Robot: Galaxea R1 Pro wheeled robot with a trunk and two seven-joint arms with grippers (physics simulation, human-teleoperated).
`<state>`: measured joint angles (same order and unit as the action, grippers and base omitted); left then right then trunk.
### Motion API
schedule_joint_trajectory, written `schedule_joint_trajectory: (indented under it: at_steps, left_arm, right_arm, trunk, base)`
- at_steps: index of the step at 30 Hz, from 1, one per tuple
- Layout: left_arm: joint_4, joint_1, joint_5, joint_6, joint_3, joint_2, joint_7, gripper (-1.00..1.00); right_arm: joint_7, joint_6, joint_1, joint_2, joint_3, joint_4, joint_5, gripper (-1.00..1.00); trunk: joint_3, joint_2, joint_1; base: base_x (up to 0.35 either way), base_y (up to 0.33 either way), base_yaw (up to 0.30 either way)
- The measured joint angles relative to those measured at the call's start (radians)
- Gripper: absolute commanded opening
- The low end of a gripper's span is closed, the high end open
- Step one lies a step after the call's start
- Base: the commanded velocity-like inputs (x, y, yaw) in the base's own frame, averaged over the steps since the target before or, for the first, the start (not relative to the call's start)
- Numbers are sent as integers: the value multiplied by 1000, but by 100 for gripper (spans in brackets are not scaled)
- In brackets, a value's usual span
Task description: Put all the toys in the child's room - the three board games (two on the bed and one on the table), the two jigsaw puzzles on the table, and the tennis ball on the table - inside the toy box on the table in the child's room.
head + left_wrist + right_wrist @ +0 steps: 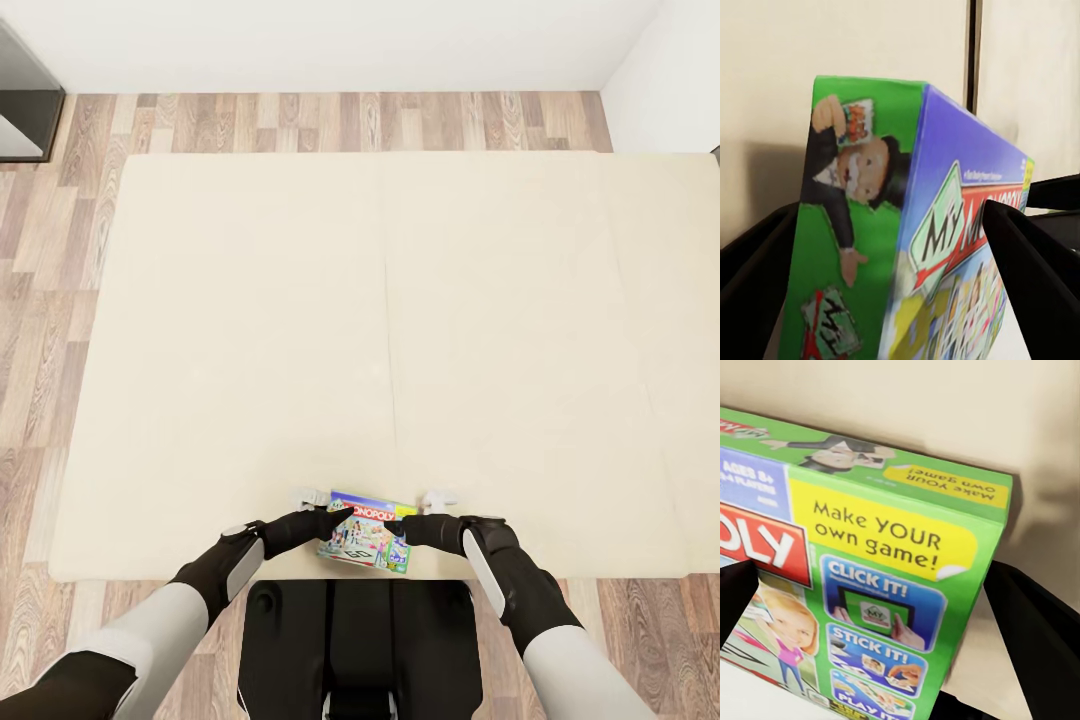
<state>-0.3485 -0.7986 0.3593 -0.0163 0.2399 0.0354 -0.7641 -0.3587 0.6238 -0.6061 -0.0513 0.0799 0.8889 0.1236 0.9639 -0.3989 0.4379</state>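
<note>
A white-green "MONOPOLY" board game (pixel 366 541) sits at the near edge of the bed's beige mattress (pixel 380 300), just in front of my trunk. My left gripper (pixel 338 518) is shut on the box's left end and my right gripper (pixel 398 528) is shut on its right end. In the left wrist view the box (pixel 945 247) stands on edge between two black fingers (pixel 1035 285). The right wrist view shows its green corner (pixel 885 547), printed "Make YOUR own game!", between the black fingers (pixel 1042 652). The table and the toy box are out of view.
Wood-plank floor (pixel 50 330) surrounds the bed on the left, far side and near corners. A dark piece of furniture (pixel 25 110) stands at the far left against the white wall (pixel 330 40). My dark base (pixel 360 640) abuts the bed's near edge.
</note>
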Motion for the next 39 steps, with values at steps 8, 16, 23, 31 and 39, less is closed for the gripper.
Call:
schedule_joint_trajectory:
  at_steps: [8, 16, 23, 31, 39]
  left_arm:
    - [-5, 3, -1, 0, -2, 0, 0, -100]
    - [-12, 8, -1, 1, -2, -1, 1, -100]
    - [-13, 10, 2, -2, -18, -7, -20, -100]
    - [-16, 11, 17, -1, -79, -25, -116, -100]
    - [-18, 13, 22, -2, -134, -57, -168, -100]
  right_arm:
    - [-1, 0, 0, 1, 1, 0, 2, 100]
    - [-3, 4, 0, 4, 0, 0, 12, 100]
    - [-21, 15, 0, 9, -8, 3, 25, 100]
    - [-116, 37, -4, 29, -17, 34, 37, 100]
    - [-65, 74, 0, 63, -20, 125, 58, 100]
  trunk:
    - [0, 0, 1]
    - [0, 0, 2]
    - [0, 0, 9]
    - [0, 0, 11]
    - [0, 0, 11]
  base:
    - [0, 0, 0]
    - [0, 0, 0]
    - [0, 0, 0]
    - [0, 0, 0]
    - [0, 0, 0]
